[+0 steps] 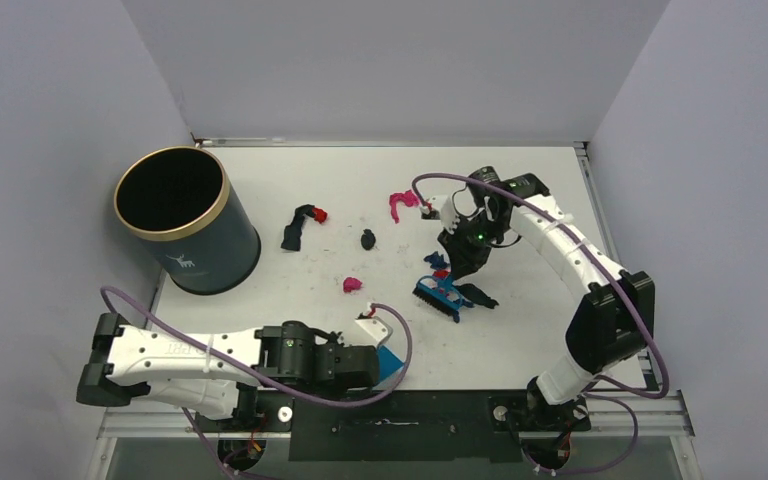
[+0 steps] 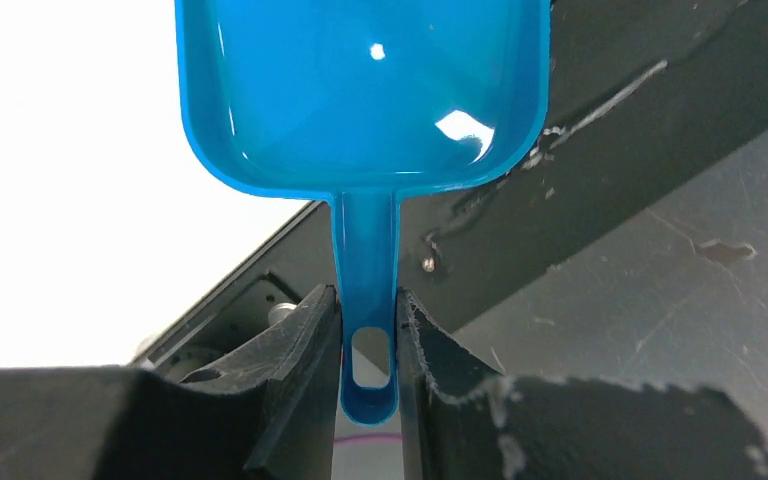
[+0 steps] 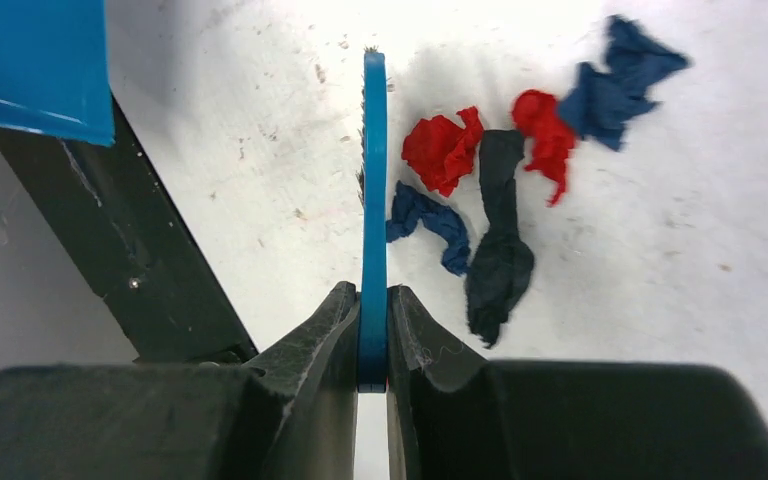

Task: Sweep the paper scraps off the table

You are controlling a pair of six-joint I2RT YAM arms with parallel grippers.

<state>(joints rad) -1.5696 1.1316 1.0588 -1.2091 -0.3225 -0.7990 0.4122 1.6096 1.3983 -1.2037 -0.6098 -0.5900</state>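
Observation:
My left gripper (image 1: 376, 366) is shut on the handle of the blue dustpan (image 1: 391, 362) at the table's near edge. In the left wrist view the gripper (image 2: 367, 302) holds the empty dustpan (image 2: 360, 90). My right gripper (image 1: 457, 272) is shut on the blue brush (image 1: 442, 297), its bristles above the table (image 1: 290, 170). In the right wrist view the gripper (image 3: 373, 300) holds the brush (image 3: 374, 180) edge-on, with red (image 3: 442, 148), dark blue (image 3: 428, 215) and black (image 3: 500, 255) paper scraps just right of it. Magenta scraps (image 1: 400, 203) (image 1: 352, 285), a black-and-red scrap (image 1: 303, 222) and a black scrap (image 1: 367, 239) lie farther off.
A tall dark bin with a gold rim (image 1: 185, 220) stands open at the table's left. A metal rail (image 1: 590, 180) runs along the right edge. Pale grey walls close in the back and sides. The black base plate (image 1: 410, 405) lies along the near edge.

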